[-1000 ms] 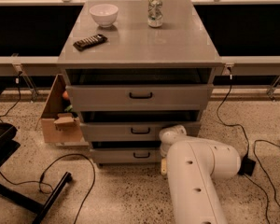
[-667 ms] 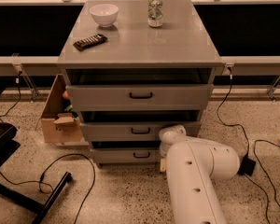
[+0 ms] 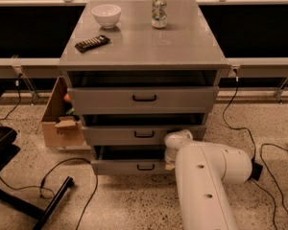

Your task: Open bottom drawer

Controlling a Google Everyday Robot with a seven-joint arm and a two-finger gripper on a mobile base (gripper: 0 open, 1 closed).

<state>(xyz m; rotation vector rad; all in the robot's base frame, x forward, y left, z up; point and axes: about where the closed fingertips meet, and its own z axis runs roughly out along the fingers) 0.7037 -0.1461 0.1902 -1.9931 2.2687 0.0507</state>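
Note:
The grey cabinet (image 3: 144, 47) has three drawers, each standing a little way out. The bottom drawer (image 3: 120, 167) is the lowest and shallowest front, with a small black bar handle (image 3: 145, 166) at its centre. It is pulled out a short way and shows a dark gap above its front. My white arm (image 3: 206, 176) reaches in from the lower right. Its wrist (image 3: 177, 140) is at the right end of the middle drawer (image 3: 115, 135). My gripper (image 3: 170, 163) is low at the right end of the bottom drawer's front, mostly hidden behind the wrist.
On the cabinet top are a white bowl (image 3: 106, 14), a can (image 3: 159, 11) and a black snack bar. A cardboard box (image 3: 62, 123) stands at the left of the cabinet. Cables (image 3: 62, 176) lie on the floor, and a black chair base (image 3: 19, 195) is at the lower left.
The bottom drawer's front has come slightly further out toward the camera. The arm has barely moved.

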